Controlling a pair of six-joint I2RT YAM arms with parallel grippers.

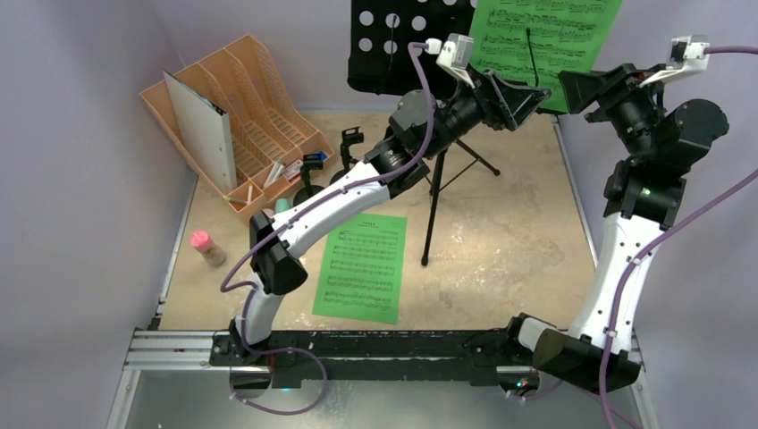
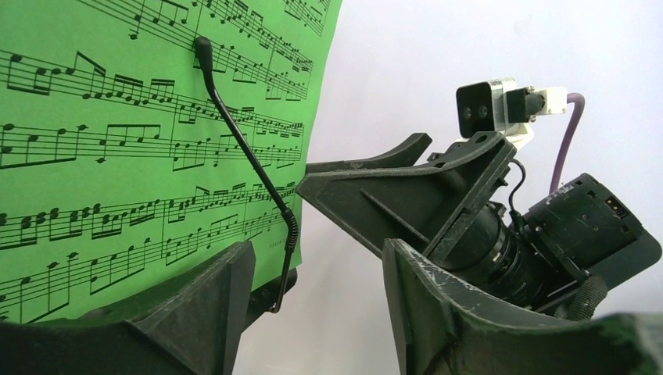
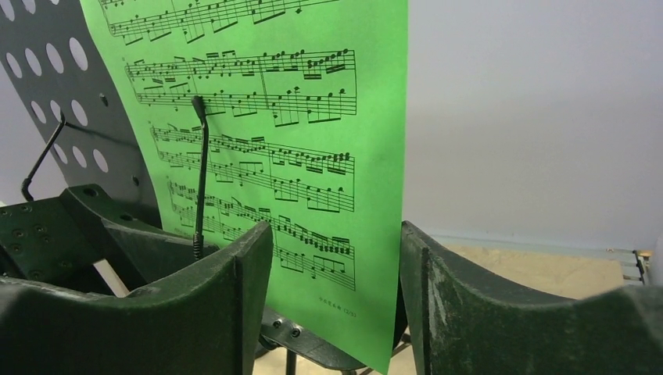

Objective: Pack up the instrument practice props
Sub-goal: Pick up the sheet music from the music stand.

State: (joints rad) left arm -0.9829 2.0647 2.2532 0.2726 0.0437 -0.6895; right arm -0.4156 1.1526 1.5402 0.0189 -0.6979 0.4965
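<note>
Two arms, left arm [image 1: 331, 210] and right arm [image 1: 617, 268]: white shells on the long links, black joints, black bases. Purple cables [image 1: 420, 98] looped along each. Small white boxy cameras [image 1: 458, 52] at the wrists. Black wedge-shaped fingers [image 2: 211, 312], scuffed pale along the edges. Tiny green light [image 1: 645, 190] on a black joint of the right arm.

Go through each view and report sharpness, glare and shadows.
Top view: even, soft light, pale sheen on the table, only faint shadows under the stand. Left wrist view: notes on the stand's green sheet crisp, wall behind bright. Right wrist view: sheet sharp too, the right gripper's fingers dark.
</note>
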